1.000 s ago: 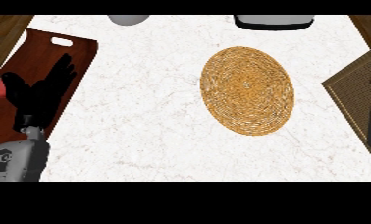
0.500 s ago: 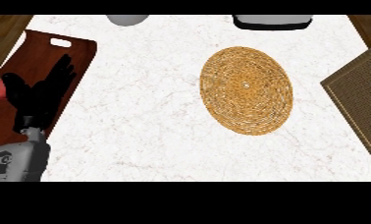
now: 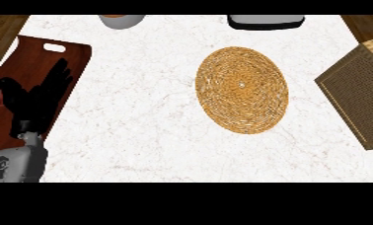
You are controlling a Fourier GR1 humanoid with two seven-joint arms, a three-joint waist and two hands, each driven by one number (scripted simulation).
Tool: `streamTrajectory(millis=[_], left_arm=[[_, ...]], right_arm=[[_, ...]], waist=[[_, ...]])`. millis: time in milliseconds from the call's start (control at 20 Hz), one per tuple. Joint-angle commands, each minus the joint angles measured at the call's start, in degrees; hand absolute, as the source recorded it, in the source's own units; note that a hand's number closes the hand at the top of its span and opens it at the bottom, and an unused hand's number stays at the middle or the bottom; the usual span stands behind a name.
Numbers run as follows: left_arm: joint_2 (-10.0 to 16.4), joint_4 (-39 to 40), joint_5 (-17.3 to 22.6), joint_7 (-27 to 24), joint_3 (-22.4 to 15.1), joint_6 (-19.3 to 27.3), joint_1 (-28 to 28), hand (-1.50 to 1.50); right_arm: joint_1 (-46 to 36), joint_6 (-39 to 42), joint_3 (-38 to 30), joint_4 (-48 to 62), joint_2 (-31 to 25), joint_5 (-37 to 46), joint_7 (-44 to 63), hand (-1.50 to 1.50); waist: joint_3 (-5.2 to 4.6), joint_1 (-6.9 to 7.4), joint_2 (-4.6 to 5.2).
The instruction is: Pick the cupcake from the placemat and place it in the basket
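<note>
A round woven placemat (image 3: 242, 89) lies on the white counter, right of centre, with nothing on it. No cupcake shows anywhere in the head view. The corner of a woven basket (image 3: 351, 93) enters at the right edge. My left hand (image 3: 38, 95) stays open at the left edge, fingers up, over a dark wooden board. My right hand is out of view.
A dark red-brown cutting board (image 3: 44, 66) with a handle slot lies at the left. A grey bowl (image 3: 121, 20) sits at the top edge. A black and grey appliance (image 3: 266, 20) stands at the top right.
</note>
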Motion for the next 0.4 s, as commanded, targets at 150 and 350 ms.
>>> streamTrajectory(millis=[150,350], left_arm=[[-1.1,1.8,-0.6,-4.0,0.0,-0.2,3.3,0.0],[1.1,0.1,0.2,-1.1,1.7,-0.2,1.4,0.0]], right_arm=[[17.6,15.7,-1.0,-26.6,6.1,-12.4,2.7,-1.5],[30.8,18.3,-1.5,-39.5,12.0,-21.2,0.1,-1.5]], waist=[[-0.04,-0.7,-0.06],[0.04,-0.7,-0.04]])
